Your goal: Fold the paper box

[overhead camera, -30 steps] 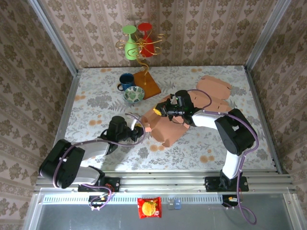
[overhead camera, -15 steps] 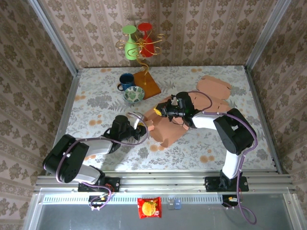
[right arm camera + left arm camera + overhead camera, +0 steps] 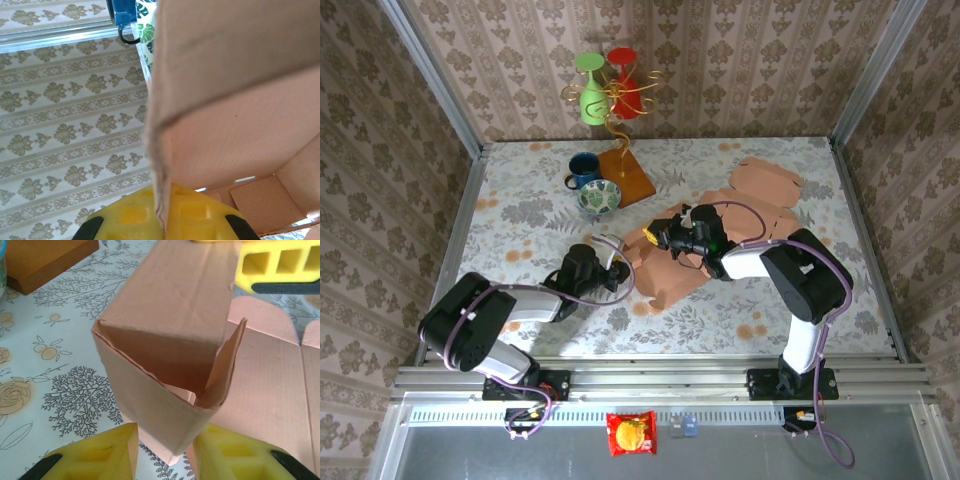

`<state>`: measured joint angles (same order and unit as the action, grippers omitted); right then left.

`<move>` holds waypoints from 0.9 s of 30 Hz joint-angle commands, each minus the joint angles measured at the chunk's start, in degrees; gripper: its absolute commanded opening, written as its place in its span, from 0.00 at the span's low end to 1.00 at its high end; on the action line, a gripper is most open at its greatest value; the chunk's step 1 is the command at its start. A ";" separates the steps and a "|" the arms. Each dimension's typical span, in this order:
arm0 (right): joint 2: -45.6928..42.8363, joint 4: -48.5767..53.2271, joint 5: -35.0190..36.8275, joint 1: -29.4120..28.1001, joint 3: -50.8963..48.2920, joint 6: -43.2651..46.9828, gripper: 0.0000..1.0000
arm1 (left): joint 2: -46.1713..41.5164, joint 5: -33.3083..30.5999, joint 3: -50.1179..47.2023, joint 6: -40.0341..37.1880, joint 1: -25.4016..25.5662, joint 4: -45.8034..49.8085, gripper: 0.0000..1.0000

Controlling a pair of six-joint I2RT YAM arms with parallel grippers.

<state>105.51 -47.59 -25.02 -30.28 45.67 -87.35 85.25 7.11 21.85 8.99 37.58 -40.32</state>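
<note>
**Half-raised paper box gripped from the right at mid-counter**

The brown corrugated-cardboard paper box [image 3: 665, 268] sits near the middle of the floral-patterned counter [image 3: 520, 215], between the two arms. Part of it lies flat and one section is raised into an open, four-sided tube. In the left wrist view the tube's open end [image 3: 165, 340] faces the camera, with a loose flap leaning inward on its right side.

The left gripper [image 3: 616, 262] is at the box's left end. Its jaws [image 3: 167, 434] stand released, one yellow finger on each side of the tube's lower corner, and bare counter shows beside the left finger.

The right gripper [image 3: 653, 236] reaches in from the right side. Its jaws are clenched on a raised wall of the box, and the right wrist view shows the cardboard edge [image 3: 240, 75] running down into the yellow pads [image 3: 130, 220].

Behind the box stand a dark blue mug [image 3: 583, 168], a leaf-patterned bowl [image 3: 599, 196] and a wooden slab [image 3: 630, 176] carrying a gold wire stand. More flat cardboard pieces [image 3: 767, 183] lie at the back right.
</note>
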 commanded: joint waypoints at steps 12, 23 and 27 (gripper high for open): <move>2.85 -5.22 4.34 -2.41 -2.03 -2.82 0.00 | 3.92 -10.04 3.02 3.04 2.23 -3.97 0.38; 3.37 -5.88 5.15 -2.94 -2.65 -4.05 0.00 | 6.45 -17.13 3.96 4.60 5.16 -6.22 0.44; 3.24 -5.67 5.24 -2.94 -2.91 -4.49 0.00 | 6.57 -19.06 3.82 4.78 5.22 -7.09 0.43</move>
<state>107.53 -54.28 -19.73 -32.32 44.34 -90.74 91.13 -8.23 24.43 12.47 42.78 -44.40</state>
